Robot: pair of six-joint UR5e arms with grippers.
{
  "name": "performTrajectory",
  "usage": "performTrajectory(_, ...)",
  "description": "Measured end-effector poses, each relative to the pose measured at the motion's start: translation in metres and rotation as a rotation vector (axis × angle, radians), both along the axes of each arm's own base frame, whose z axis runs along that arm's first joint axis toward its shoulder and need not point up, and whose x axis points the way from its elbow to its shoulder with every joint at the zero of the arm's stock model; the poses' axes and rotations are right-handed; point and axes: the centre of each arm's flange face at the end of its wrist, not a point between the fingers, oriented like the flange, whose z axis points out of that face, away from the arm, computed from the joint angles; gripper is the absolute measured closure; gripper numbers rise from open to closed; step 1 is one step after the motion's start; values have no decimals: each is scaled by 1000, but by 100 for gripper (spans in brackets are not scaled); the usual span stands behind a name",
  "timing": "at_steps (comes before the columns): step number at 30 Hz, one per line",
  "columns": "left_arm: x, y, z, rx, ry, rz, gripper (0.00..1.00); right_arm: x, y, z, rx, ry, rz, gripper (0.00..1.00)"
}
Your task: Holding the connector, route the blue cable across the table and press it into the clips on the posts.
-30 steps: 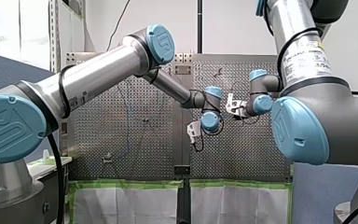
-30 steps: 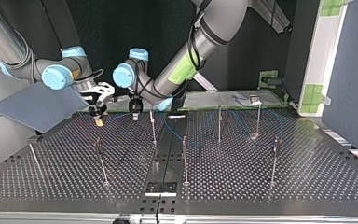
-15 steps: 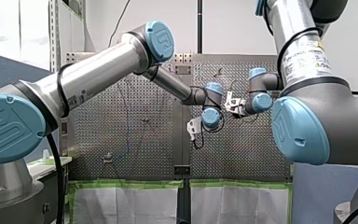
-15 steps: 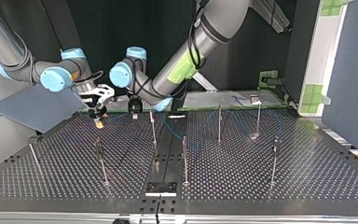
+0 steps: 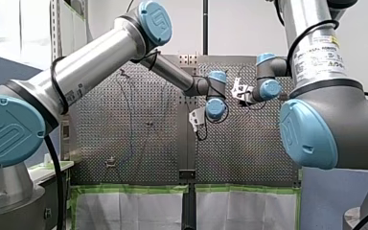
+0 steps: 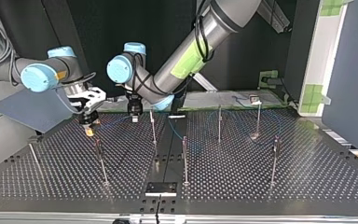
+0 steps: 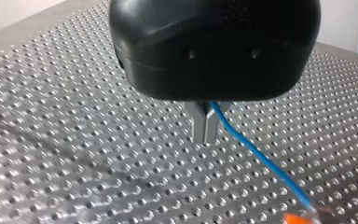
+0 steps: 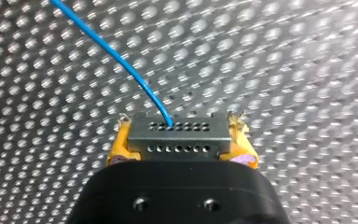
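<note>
In the right wrist view my right gripper (image 8: 181,140) has its yellow pads (image 8: 119,142) shut on a grey perforated connector (image 8: 179,128). The blue cable (image 8: 121,60) leaves the connector's top face. In the left wrist view my left gripper (image 7: 206,133) has its metal fingers shut on the blue cable (image 7: 256,156), just above the perforated table (image 7: 74,140). In the top view my right gripper (image 6: 89,128) hangs low at the far left, and my left gripper (image 6: 134,115) is beside it. The cable (image 6: 177,131) lies slack between the far posts.
Several thin clip posts (image 6: 153,127) (image 6: 184,161) (image 6: 219,122) stand across the table, with more at the top view's right (image 6: 275,158) and near left (image 6: 101,161). A grey panel (image 6: 32,109) leans at the far left. A small black plate (image 6: 161,187) sits at the near edge.
My right gripper has moved toward the top view's left and a little nearer, carrying the connector. My left gripper has stayed almost in place by the far post.
</note>
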Motion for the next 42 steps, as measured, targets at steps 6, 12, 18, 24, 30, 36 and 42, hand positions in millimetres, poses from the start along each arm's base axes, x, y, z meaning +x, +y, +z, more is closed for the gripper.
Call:
performTrajectory(6, -20, 1, 19, 14, -3, -17, 100, -1, 11, 30, -16, -16, 7, 100)
performTrajectory(12, -37, -5, 57, -14, -39, -34, 100, -1, 24, 58, -40, -17, 14, 100)
performTrajectory(18, -49, -4, 99, -49, -78, -44, 100, -1, 37, 89, -86, -31, 21, 100)
performTrajectory(24, -54, 1, 135, -78, -118, -44, 100, -3, 48, 117, -132, -44, 28, 100)
performTrajectory(30, -51, 1, 150, -89, -163, -50, 100, -4, 50, 136, -163, -53, 35, 100)
performTrajectory(36, -34, 4, 150, -107, -201, -67, 100, -6, 46, 139, -167, -58, 47, 100)
performTrajectory(42, -16, 9, 152, -130, -236, -77, 100, -5, 41, 133, -160, -55, 49, 100)
